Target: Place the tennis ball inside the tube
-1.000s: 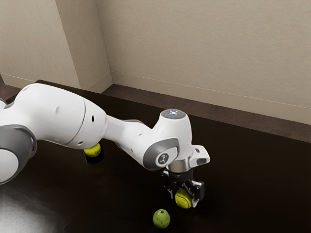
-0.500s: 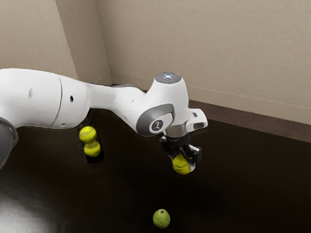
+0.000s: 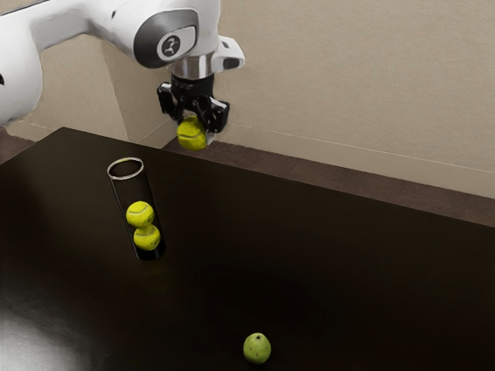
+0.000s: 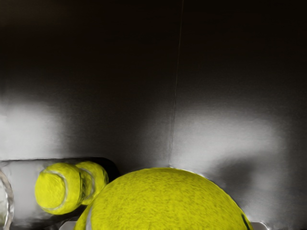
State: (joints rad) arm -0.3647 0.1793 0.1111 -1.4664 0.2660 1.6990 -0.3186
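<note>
Exterior view: the gripper [image 3: 196, 131] points down in the air, its 2 fingers parted by about the width of the tennis ball [image 3: 191, 134] and closed against it from 2 sides; the ball is up off the table [image 3: 325, 263], outside the tube [image 3: 132, 189], higher than its rim [image 3: 126, 159] and toward the exterior view's right of it. The tube is clear, stands on the table and has its rim open upward; inside it are 2 other tennis balls, 1 upper [image 3: 140, 214] and 1 lower [image 3: 147, 237], stacked and touching. Near the table's front edge, well apart from the tube and toward the exterior view's right, sits a round green fruit [image 3: 257, 348] with a small dark spot on top.

Wrist view: the held ball looms large, with a pale bit of fingertip [image 4: 68, 225] beside it; past it lie the tube and its 2 balls; the dark tabletop carries pale glare and 1 thin straight line.
</note>
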